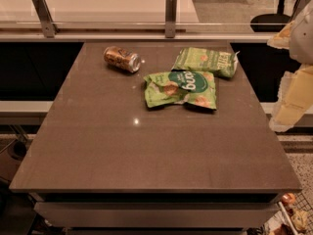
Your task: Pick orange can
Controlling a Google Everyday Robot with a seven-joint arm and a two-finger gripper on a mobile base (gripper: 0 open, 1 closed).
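The orange can lies on its side at the back left of the brown table, its shiny silver end facing right. My gripper shows as a pale, blurred shape at the right edge of the camera view, off the table's right side and well away from the can, with nothing seen in it.
Two green crinkled snack bags lie right of the can: one mid-table, one behind it at the back right. A glass rail with metal posts runs behind the table. An office chair stands at the far right.
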